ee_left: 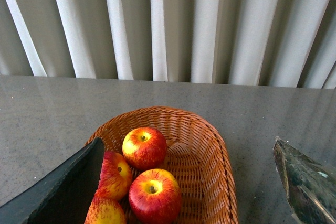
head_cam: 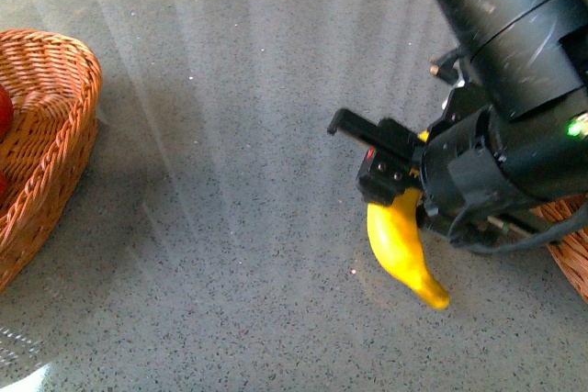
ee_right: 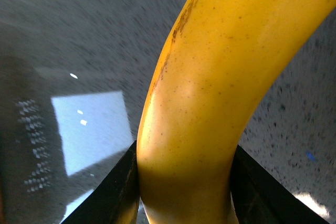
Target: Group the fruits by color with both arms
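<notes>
My right gripper (head_cam: 390,176) is shut on a yellow banana (head_cam: 402,247) and holds it above the grey table, its brown tip hanging toward the front. In the right wrist view the banana (ee_right: 210,77) fills the space between the black fingers (ee_right: 113,195), clamped on both sides. My left gripper (ee_left: 187,145) is open and empty, hovering over a wicker basket (ee_left: 212,153) that holds several red apples with yellow streaks (ee_left: 154,195). In the front view only red slivers of the apples (head_cam: 4,115) show, and the left arm is out of view.
The apple basket (head_cam: 55,135) stands at the table's left edge. A second wicker basket (head_cam: 571,247) peeks out at the right edge behind my right arm. Vertical blinds (ee_left: 168,24) back the grey speckled table (head_cam: 230,181).
</notes>
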Action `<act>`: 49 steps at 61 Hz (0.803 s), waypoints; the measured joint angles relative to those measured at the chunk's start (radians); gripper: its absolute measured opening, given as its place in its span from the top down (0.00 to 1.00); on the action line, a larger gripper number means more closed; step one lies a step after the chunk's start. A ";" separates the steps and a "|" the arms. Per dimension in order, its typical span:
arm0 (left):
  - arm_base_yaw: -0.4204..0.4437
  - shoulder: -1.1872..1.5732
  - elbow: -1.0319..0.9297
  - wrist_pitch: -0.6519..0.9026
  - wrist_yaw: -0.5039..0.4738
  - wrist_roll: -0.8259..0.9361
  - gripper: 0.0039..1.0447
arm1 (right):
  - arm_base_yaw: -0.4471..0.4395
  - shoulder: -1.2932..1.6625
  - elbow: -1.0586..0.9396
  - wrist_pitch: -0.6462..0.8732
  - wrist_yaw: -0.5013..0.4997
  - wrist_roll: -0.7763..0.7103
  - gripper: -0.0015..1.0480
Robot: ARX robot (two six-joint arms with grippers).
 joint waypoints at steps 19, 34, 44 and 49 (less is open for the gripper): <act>0.000 0.000 0.000 0.000 0.000 0.000 0.09 | -0.125 -0.316 -0.092 -0.007 -0.080 -0.190 0.63; 0.000 0.000 0.000 0.000 0.000 0.000 0.09 | -0.446 -0.532 -0.217 -0.085 -0.203 -0.381 0.63; 0.000 0.000 0.000 0.000 0.000 0.000 0.09 | -0.640 -0.536 -0.270 -0.101 -0.277 -0.513 0.64; 0.000 0.000 0.000 0.000 0.000 0.000 0.09 | -0.710 -0.496 -0.285 -0.101 -0.297 -0.561 0.64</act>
